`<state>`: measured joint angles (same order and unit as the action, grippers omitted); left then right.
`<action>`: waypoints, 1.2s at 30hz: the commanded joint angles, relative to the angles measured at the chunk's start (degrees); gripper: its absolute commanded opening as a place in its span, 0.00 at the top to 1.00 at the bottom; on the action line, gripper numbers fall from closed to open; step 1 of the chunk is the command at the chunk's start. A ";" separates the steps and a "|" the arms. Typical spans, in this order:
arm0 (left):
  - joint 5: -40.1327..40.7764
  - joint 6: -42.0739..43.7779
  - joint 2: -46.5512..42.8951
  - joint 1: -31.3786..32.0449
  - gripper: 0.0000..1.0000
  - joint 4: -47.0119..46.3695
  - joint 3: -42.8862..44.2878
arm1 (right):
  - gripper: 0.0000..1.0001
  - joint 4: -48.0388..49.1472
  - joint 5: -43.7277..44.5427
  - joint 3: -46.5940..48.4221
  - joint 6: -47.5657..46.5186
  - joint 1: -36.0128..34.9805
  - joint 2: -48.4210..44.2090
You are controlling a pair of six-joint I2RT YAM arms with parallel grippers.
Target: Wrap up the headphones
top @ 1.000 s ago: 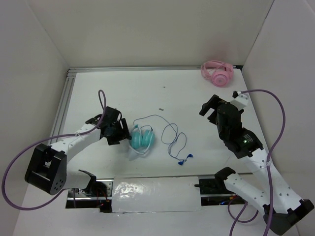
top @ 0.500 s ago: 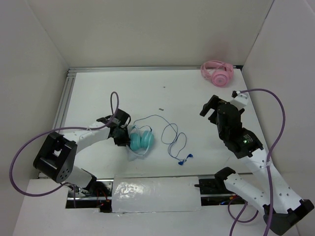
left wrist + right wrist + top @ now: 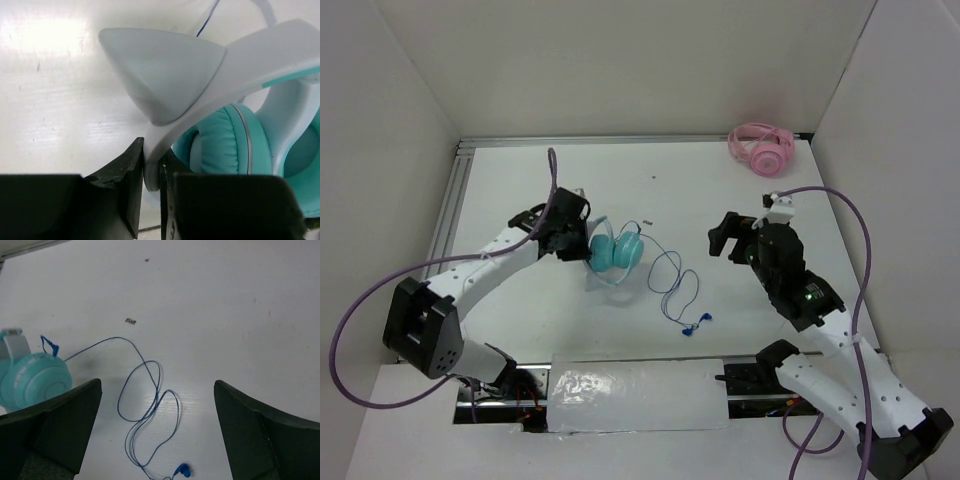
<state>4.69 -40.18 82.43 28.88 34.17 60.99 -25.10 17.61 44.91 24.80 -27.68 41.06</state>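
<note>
The teal headphones (image 3: 617, 252) lie left of the table's centre, ear cups side by side. My left gripper (image 3: 582, 240) is shut on their pale headband (image 3: 200, 95), which is pinched between the black fingers (image 3: 130, 175) in the left wrist view, with a teal ear cup (image 3: 225, 145) just beyond. The thin blue cable (image 3: 670, 280) runs from the cups in loose loops on the table to a small blue plug (image 3: 696, 324). My right gripper (image 3: 725, 235) hovers open to the right of the loops. Below it are the cable (image 3: 150, 390) and the plug (image 3: 182, 470).
Pink headphones (image 3: 760, 148) sit in the far right corner. A small dark scrap (image 3: 647, 222) lies just behind the teal pair. A metal rail (image 3: 450, 210) runs along the left edge, and a shiny white plate (image 3: 635, 395) lies at the near edge between the arm bases.
My left gripper has shut on the headband and carried the headphones farther back and a little right. The right arm has swung left, closer to the cable loops.
</note>
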 commanded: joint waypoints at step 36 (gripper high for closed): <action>-14.80 4.52 -11.07 1.70 1.00 2.56 40.34 | 0.00 82.48 -31.69 -15.38 -21.11 -12.04 31.85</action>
<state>-11.70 -28.84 74.04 30.22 40.45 97.34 47.31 -18.61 25.17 2.28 -38.37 67.72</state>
